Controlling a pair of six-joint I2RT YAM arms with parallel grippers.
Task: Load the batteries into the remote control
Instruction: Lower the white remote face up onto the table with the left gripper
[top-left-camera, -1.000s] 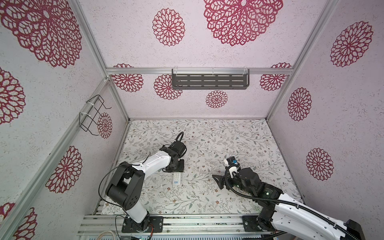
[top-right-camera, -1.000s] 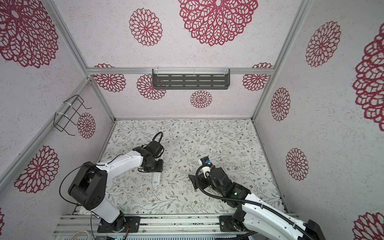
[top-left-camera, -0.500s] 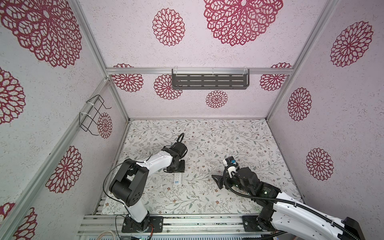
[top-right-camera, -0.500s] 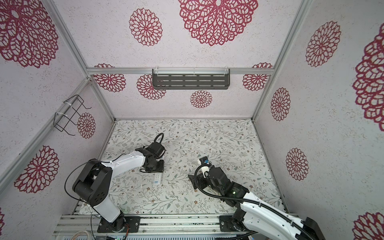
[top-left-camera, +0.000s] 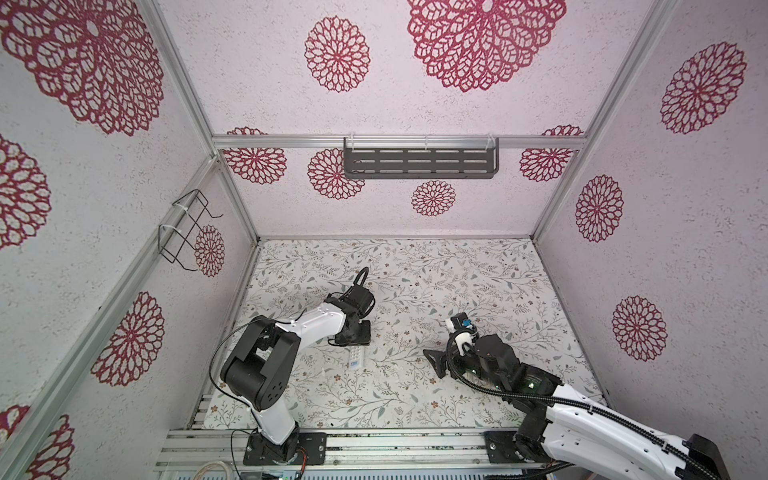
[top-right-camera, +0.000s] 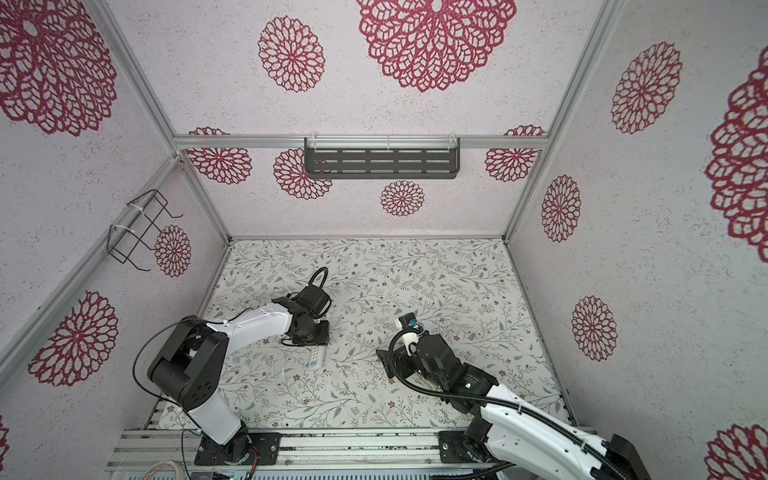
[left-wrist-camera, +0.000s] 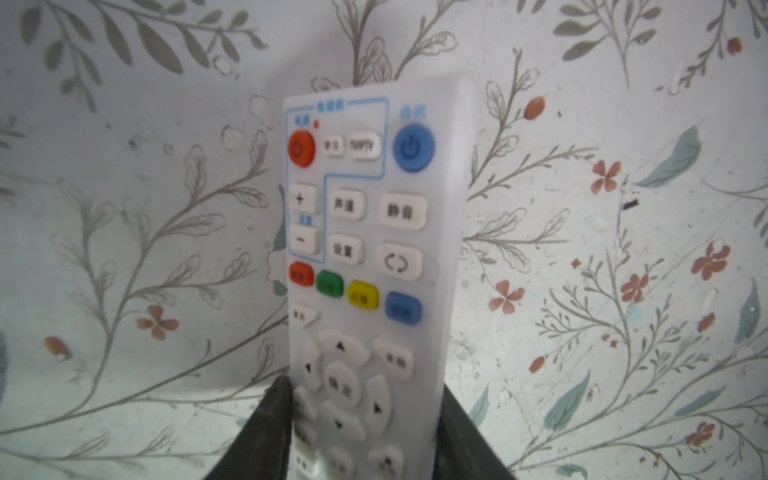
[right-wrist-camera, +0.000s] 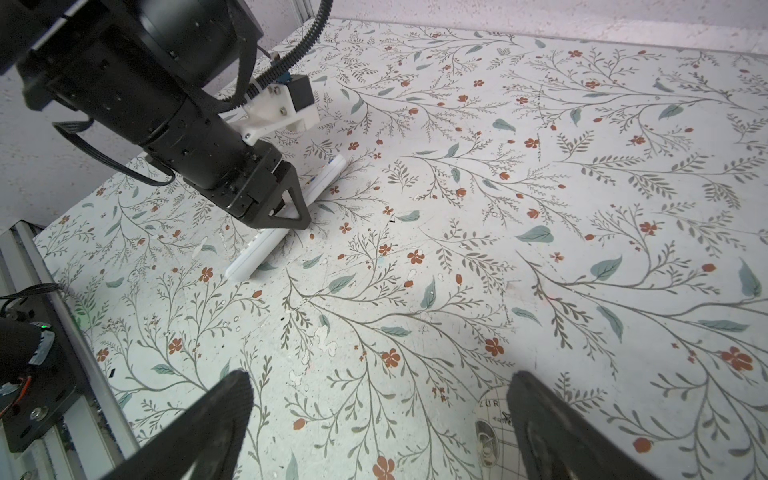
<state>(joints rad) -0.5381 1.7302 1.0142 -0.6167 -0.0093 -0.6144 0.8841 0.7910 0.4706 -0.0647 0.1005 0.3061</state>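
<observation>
Floral counter (top-left-camera: 415, 270) carries the remote control (left-wrist-camera: 365, 249) buttons-up, your left end effector (left-wrist-camera: 363, 390) clamped on its sides, right end effector (right-wrist-camera: 380, 382) wide open, apart from it. Likely next: flip it; batteries unseen.

Left hand (left-wrist-camera: 365, 436) clamped across the remote control (top-left-camera: 355, 358) just left of centre on the desk (top-left-camera: 415, 270), so that patch is blocked, and my left arm (top-left-camera: 320, 324) lies over the eight o'clock corner. My right hand (right-wrist-camera: 374, 415), jaws wide apart, hangs at four o'clock above a small, pale printed item on the desk. Between them, through the centre and six o'clock, an open lane. From ten round to two o'clock, bare desk to the back wall. Higher up, a grey shelf (top-left-camera: 419, 163) juts out at twelve and a wire rack (top-left-camera: 185, 228) at nine.
</observation>
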